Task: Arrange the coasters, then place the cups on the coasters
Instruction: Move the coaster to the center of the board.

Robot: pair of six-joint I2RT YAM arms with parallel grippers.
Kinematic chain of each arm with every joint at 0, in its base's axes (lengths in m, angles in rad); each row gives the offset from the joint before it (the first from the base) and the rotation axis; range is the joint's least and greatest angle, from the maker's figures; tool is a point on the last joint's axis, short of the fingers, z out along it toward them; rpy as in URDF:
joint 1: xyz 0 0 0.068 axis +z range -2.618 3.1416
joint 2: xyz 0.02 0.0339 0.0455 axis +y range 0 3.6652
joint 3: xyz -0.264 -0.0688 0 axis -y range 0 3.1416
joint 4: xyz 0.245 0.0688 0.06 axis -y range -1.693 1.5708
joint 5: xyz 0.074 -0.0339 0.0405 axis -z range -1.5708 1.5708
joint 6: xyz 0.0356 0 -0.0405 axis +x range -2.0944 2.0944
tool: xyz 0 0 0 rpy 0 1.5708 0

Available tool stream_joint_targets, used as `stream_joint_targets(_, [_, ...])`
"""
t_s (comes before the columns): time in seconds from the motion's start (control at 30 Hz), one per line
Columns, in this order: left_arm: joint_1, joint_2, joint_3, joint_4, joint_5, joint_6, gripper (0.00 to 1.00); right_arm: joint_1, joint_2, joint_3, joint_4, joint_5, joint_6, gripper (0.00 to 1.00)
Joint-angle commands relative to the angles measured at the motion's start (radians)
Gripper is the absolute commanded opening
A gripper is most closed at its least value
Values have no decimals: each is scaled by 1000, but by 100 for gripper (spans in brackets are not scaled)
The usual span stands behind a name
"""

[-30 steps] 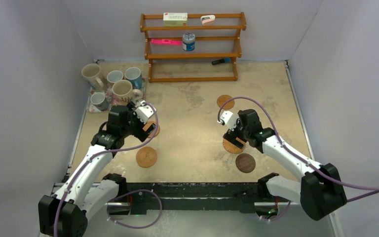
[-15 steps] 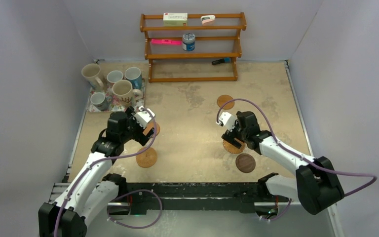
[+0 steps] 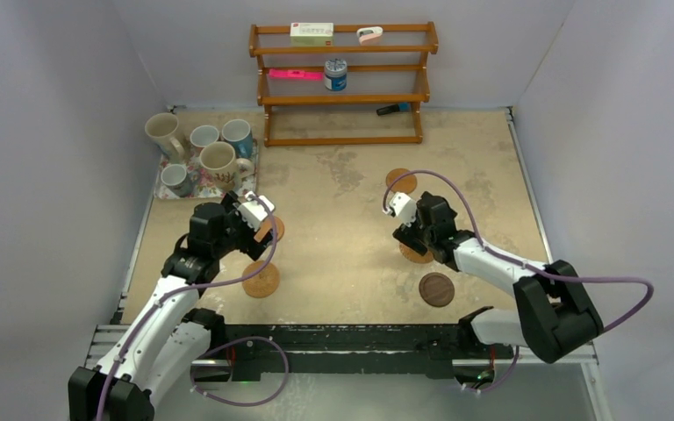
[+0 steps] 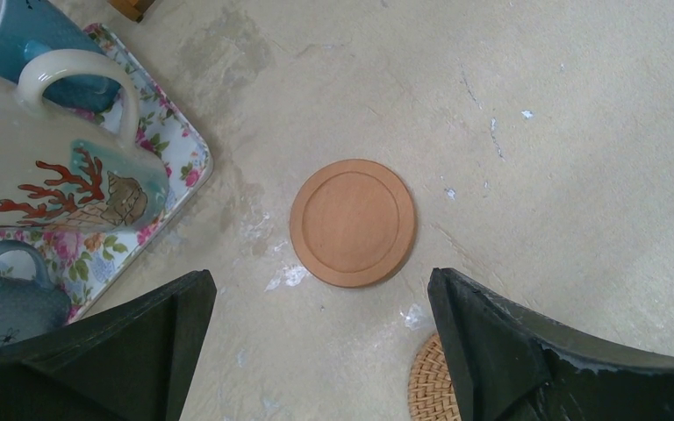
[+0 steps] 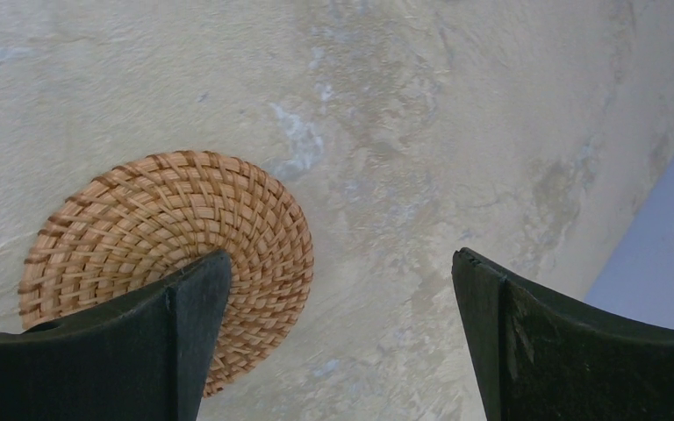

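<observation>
Five cups stand on the floral tray [image 3: 165, 189] at the back left: a cream mug [image 3: 163, 132], a white one [image 3: 204, 137], a blue one [image 3: 238, 136], a large cream mug [image 3: 219, 162] [image 4: 44, 167] and a small grey one [image 3: 175, 178]. My left gripper [image 3: 261, 235] [image 4: 319, 281] hovers open just short of a smooth tan coaster [image 3: 278, 231] [image 4: 353, 222]. A woven coaster [image 3: 261, 279] [image 4: 428, 386] lies nearer me. My right gripper [image 3: 411, 239] [image 5: 340, 257] is open, its left finger over a second woven coaster [image 3: 419, 255] [image 5: 158, 228]. A dark brown coaster [image 3: 436, 288] and another tan coaster [image 3: 401, 181] lie nearby.
A wooden shelf rack [image 3: 342, 83] stands at the back, holding a tin can [image 3: 335, 74], a box and small items. The tray's corner [image 4: 175, 149] lies left of the smooth coaster. Grey walls enclose the table on three sides.
The left gripper drew slightly toward me above the smooth coaster. The right arm swung its elbow left and its gripper shifted a little farther back over the woven coaster. Both stayed open.
</observation>
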Motion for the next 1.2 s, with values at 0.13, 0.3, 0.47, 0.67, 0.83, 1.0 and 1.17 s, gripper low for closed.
stream_joint_targets(0.13, [5,-30,-8,38,20,-16,100,-118,119,24,-22,167,3,99])
stream_joint_targets(0.3, [5,-32,-10,40,19,-16,100,-231,72,62,-52,145,-32,99])
stream_joint_targets(0.47, [5,-21,-10,46,10,-17,100,-232,-137,83,-200,10,-94,99])
stream_joint_targets(0.67, [5,-21,-13,49,7,-18,100,-221,-356,131,-440,-203,-141,99])
stream_joint_targets(0.83, [5,-19,-13,49,5,-17,100,-184,-405,62,-524,-209,-216,99])
stream_joint_targets(1.0, [5,-17,-13,50,2,-17,100,-109,-383,-15,-548,-149,-230,99])
stream_joint_targets(1.17, [5,-10,-15,56,-1,-17,100,-40,-352,-28,-590,-162,-211,99])
